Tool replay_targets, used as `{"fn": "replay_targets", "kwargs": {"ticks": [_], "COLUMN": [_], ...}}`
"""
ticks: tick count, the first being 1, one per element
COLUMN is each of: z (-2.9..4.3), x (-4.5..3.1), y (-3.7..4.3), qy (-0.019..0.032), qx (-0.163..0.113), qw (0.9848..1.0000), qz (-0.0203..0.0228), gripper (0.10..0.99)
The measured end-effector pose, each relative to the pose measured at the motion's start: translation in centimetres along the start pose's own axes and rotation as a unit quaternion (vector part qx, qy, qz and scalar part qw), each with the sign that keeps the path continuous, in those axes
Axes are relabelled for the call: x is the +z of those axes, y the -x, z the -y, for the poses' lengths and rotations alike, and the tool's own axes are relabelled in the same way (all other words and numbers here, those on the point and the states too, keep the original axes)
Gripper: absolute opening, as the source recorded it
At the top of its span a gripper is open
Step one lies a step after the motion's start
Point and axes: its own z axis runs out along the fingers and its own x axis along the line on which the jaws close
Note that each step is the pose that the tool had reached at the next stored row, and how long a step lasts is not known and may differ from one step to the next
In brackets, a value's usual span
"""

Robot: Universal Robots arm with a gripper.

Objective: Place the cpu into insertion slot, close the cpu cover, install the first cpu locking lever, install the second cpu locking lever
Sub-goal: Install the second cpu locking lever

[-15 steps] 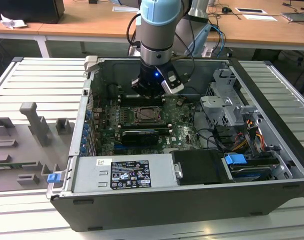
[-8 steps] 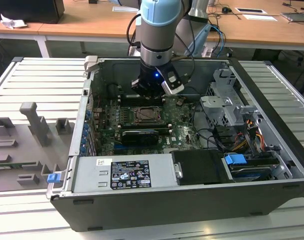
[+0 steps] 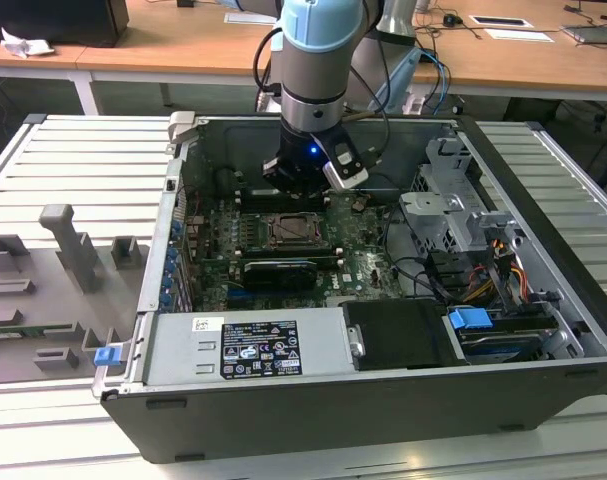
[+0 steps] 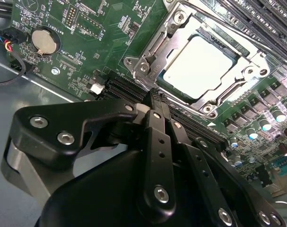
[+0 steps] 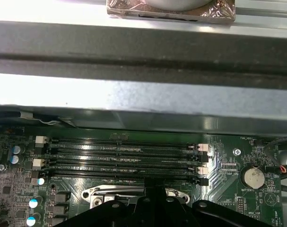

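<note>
The pale silver-grey square cpu [image 4: 200, 66] lies seated in the dark, silver-rimmed insertion slot [image 4: 148, 59], framed by the thin silver metal cpu cover [image 4: 249, 71]. Just beside the slot, over the long black memory slots [image 5: 124, 153], the black pincer [image 4: 155, 94] hangs pressed together, holding nothing.

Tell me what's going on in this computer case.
The robot arm's gripper hangs inside the open computer case, just beside the processor socket on the green board. The chip already sits in the socket, with the metal cover frame lying down around it. The gripper carries nothing.
</note>
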Motion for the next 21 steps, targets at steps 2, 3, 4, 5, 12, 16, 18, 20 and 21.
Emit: {"fn": "replay_targets", "kwargs": {"ticks": [2,3,4,5,12,16,18,20,21], "z": [0.00,0.00,0.00,0.00,-0.12,-0.21,-0.24,-0.19,-0.16], "x": [0.00,0.00,0.00,-0.02,-0.69,-1.23,-1.38,-1.39,-1.40], "y": [0.00,0.00,0.00,0.00,0.02,0.04,0.05,0.05,0.05], "qy": [0.0000,0.0000,0.0000,-0.0001,0.0000,0.0000,0.0000,0.0000,0.0000], "qx": [0.000,0.000,0.000,0.000,0.000,0.000,0.000,0.000,0.000], "qw": [1.0000,1.0000,1.0000,1.0000,1.0000,1.0000,1.0000,1.0000,1.0000], "qz": [0.0000,0.0000,0.0000,0.0000,0.0000,0.0000,0.0000,0.0000,0.0000], "gripper": [0.106,0.106,0.106,0.106,0.106,0.106,0.106,0.106,0.106]}}
